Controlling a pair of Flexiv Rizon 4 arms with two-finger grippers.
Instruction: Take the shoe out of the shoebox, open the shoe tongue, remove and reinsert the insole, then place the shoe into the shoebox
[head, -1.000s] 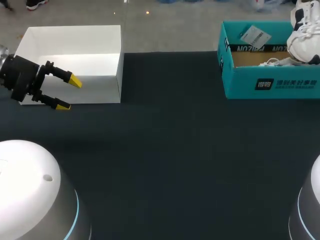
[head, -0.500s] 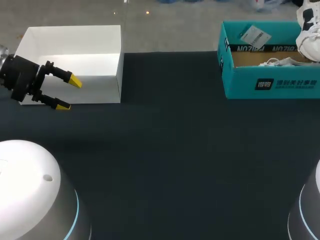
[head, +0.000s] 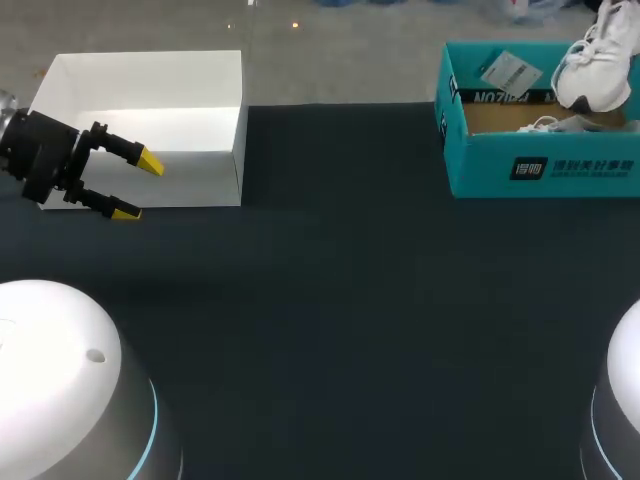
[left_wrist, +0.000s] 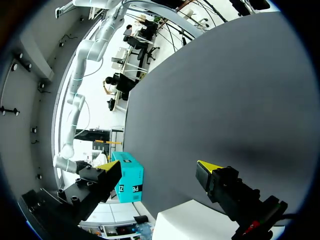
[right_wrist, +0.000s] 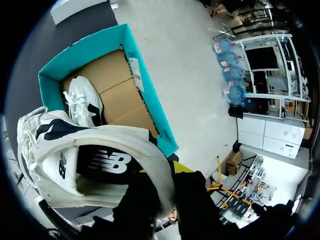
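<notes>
Black left hand (head: 138, 187) with 2 yellow-tipped fingers (head: 150, 163); glossy white arm domes (head: 60, 370), seemingly ringed pale blue.

I'm looking at a dark table (head: 340, 300) with an open white box (head: 190, 180) at its far left and a teal shoebox (head: 480, 165) far right, well apart.

The left arm (head: 30, 150) enters at the left edge of the head view, wrist roughly level. The left gripper (head: 138, 187) points right with its yellow-tipped fingers spread wide and nothing between them; its own wrist view shows the same open gap (left_wrist: 157, 167). The right gripper (right_wrist: 167, 172) is not visible in the head view. In its wrist view, the black fingers pinch the heel collar of the shoe (right_wrist: 100, 160) from both sides.
</notes>
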